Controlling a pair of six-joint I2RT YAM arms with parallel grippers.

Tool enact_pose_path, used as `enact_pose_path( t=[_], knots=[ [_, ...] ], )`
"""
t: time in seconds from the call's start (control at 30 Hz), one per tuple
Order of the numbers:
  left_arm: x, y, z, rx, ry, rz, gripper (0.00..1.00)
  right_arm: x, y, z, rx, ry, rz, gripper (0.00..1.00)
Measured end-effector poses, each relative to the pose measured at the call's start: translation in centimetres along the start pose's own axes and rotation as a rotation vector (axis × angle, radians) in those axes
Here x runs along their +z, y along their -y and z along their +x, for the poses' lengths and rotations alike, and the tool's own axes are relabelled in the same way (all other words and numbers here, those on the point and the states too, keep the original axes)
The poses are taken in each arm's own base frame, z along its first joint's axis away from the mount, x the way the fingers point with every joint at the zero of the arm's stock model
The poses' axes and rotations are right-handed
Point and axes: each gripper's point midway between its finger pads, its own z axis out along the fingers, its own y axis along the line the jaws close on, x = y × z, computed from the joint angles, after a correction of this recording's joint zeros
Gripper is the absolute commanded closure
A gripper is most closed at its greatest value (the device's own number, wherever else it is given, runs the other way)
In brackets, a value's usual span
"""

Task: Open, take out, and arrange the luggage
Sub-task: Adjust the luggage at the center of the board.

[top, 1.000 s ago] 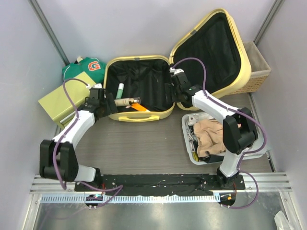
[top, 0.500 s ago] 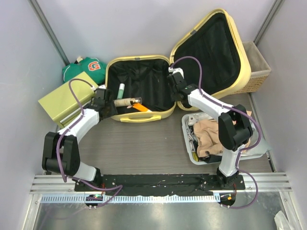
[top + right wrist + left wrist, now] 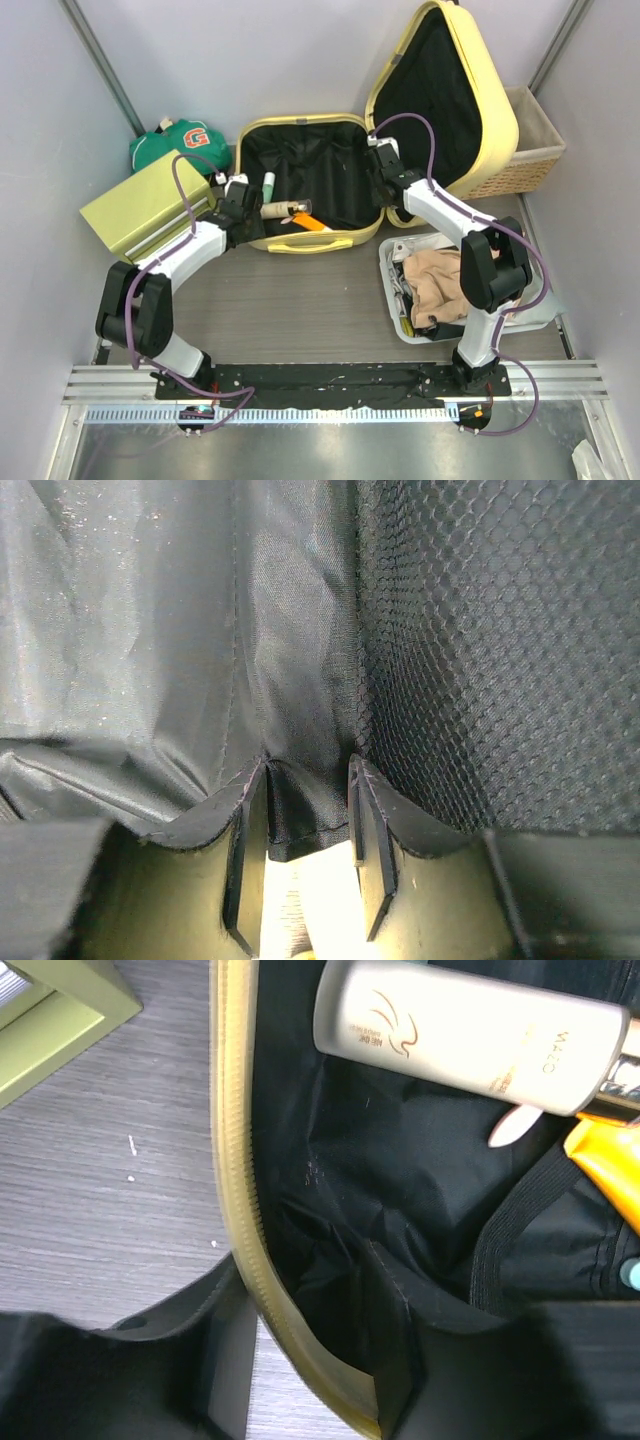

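While both arms reached to its side walls, luggage (image 3: 312, 243): lay open at the back of the table (image 3: 300, 300), base flat, lid raised near upright on the right.
Left gripper (image 3: 315, 1380): partly closed, clamped across the yellow rim of the left wall, one finger outside, one on the black lining.
Right gripper (image 3: 305, 880): narrowed, pinching lining and rim at the right wall.
Contents: beige bottle (image 3: 470, 1040), orange tube (image 3: 312, 222).
Neighbours: green box (image 3: 140, 205) left, wicker basket (image 3: 530, 150) right.

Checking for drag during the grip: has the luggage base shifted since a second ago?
Yes. The luggage slid right, toward the wicker basket, and its lid stands more upright.
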Motion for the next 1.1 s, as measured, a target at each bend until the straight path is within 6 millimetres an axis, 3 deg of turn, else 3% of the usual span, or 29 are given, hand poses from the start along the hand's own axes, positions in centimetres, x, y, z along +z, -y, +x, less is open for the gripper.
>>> enact_pose_path(
  t=[0.03, 0.13, 0.23, 0.53, 0.7, 0.87, 1.1],
  knots=[
    [0.0, 0.0, -0.1, 0.001, 0.005, -0.002, 0.45, 0.0, 0.1, 0.0, 0.001, -0.003, -0.005, 0.63],
    [-0.3, 0.3, -0.4, 0.018, 0.035, -0.001, 0.18, 0.0, 0.0, 0.0, 0.006, -0.012, -0.030, 0.54],
    [-1.1, 0.8, -0.1, 0.039, 0.064, 0.019, 0.11, 0.0, -0.3, 0.0, 0.016, -0.020, -0.065, 0.45],
    [-5.0, 0.2, -1.1, -0.018, 0.180, 0.042, 0.01, -1.4, -2.0, -2.2, 0.074, 0.018, -0.233, 0.25],
    [-7.0, -2.3, -1.2, -0.143, 0.267, 0.007, 0.00, -3.9, -3.4, -4.1, 0.111, 0.070, -0.361, 0.22],
    [-7.8, -5.0, -0.7, -0.274, 0.328, -0.043, 0.00, -6.1, -4.4, -5.8, 0.134, 0.127, -0.452, 0.22],
    [-9.0, -6.9, -0.7, -0.451, 0.419, -0.041, 0.00, -6.5, -5.1, -6.0, 0.145, 0.143, -0.502, 0.22]
  ],
)
